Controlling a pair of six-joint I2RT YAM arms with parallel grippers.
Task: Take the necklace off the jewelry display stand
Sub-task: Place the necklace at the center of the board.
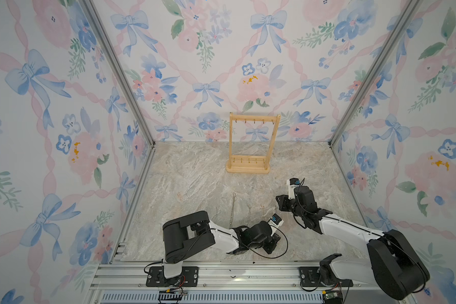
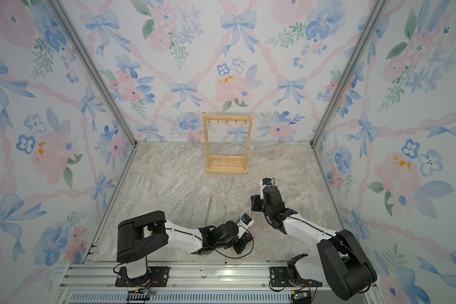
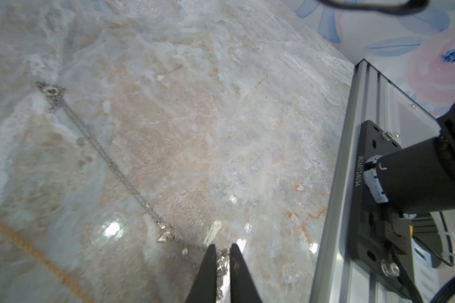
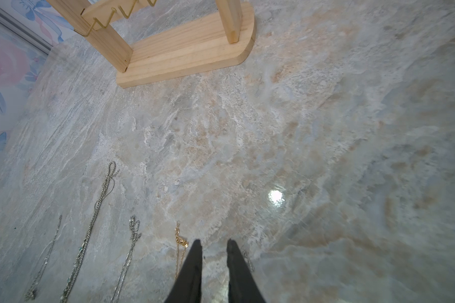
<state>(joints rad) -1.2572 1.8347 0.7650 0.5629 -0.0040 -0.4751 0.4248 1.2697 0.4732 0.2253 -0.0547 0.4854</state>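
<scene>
The jewelry display stand (image 1: 250, 169) (image 2: 227, 168) (image 4: 184, 52) stands at the back of the marble table with bare hooks in both top views. Several necklaces lie flat in a row at the front. A silver necklace (image 3: 103, 154) runs straight across the marble, and its pendant end lies in the narrow gap of my left gripper (image 3: 222, 249), whose fingers stand slightly apart just above the table. My right gripper (image 4: 213, 244) (image 1: 281, 202) is open by a small gap, with bare marble between its fingers. A gold necklace (image 4: 180, 241) lies just beside it.
Beside the gold one lie silver chains (image 4: 97, 210) (image 4: 130, 249) (image 4: 46, 257). An aluminium rail (image 3: 352, 157) with the arm mounts borders the table's front edge. Floral walls close off three sides.
</scene>
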